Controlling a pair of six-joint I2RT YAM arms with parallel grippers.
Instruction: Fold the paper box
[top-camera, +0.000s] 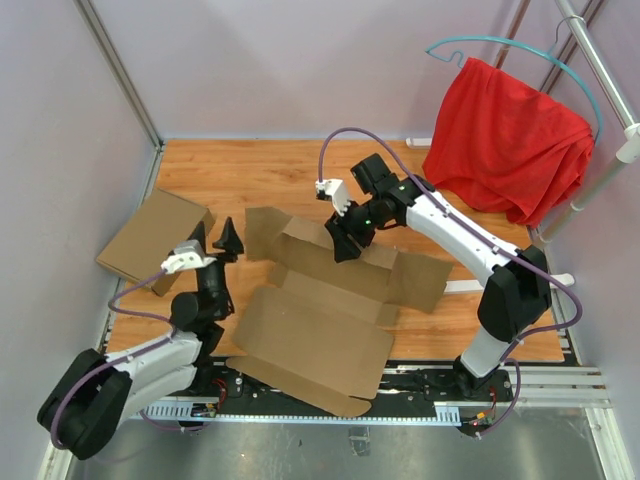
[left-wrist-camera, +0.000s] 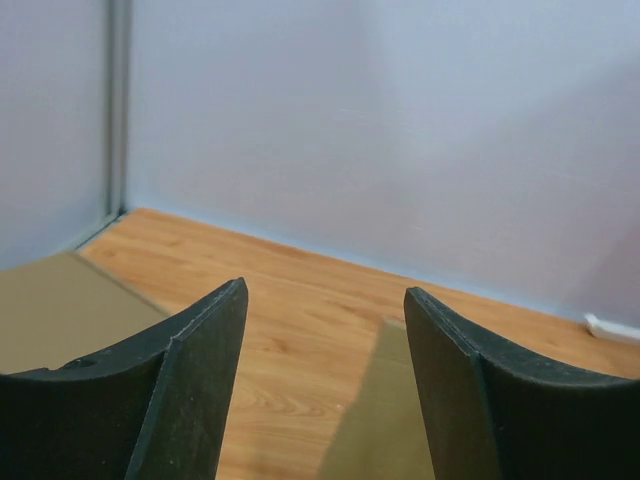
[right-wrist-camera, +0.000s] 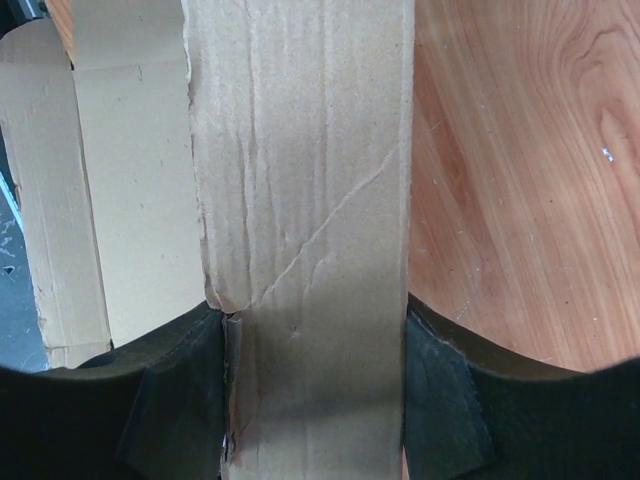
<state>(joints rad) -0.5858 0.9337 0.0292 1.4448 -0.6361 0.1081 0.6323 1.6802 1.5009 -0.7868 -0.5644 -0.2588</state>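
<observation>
Top external view, left gripper (top-camera: 215, 240) first: lifted off the table (top-camera: 250, 170), fingers spread, nothing between them. Seen through the left wrist camera: both black fingers (left-wrist-camera: 190, 400) well apart, bare wood, some tan cardboard and the pale back wall past the tips. Just to that gripper's right, the far-left corner flap of the paper box (top-camera: 320, 330). To its left, close by, a closed tan box (top-camera: 150, 238) lying flat at the table's left edge.

Paper box spread mostly flat across the middle of the table, between the two grippers. Big lid panel reaching toward the arm bases and overhanging the near edge, side flaps out to either side, far wall partly raised.

Right gripper (top-camera: 345, 243) down on that raised far wall, tipped toward the left arm. Through the right wrist camera: a creased strip of the cardboard showing between the part-open fingers, not yet clamped on the paper box. Left of the strip, a lighter panel with a rounded tab; right of it, bare wood.

Well behind the right gripper, at the far right corner: a red cloth (top-camera: 510, 140) hanging.
</observation>
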